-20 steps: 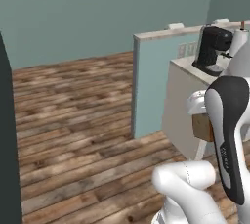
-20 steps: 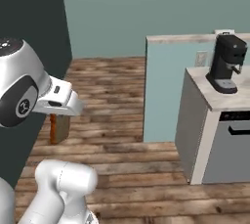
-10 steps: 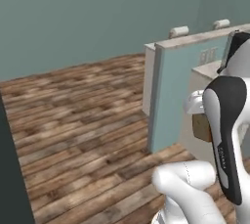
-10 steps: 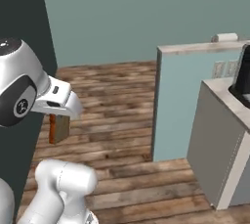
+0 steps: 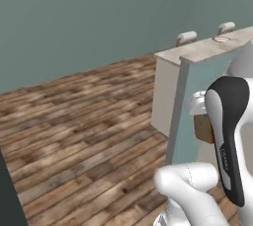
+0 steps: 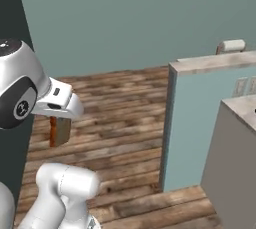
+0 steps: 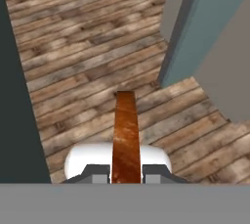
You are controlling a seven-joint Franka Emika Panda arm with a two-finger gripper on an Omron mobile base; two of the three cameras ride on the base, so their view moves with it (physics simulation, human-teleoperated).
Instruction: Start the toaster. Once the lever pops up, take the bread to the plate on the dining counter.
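Bread edge-on between the jaws — clamped, above wood floor.

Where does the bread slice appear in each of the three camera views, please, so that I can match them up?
Left base view: the bread is at right of centre, a brown patch partly hidden behind the arm.
Right base view: the bread hangs at the left, below the white hand.
Hand view: the bread is seen edge-on at bottom centre, between the pincer tips.
Shared landmark: the teal partition wall.
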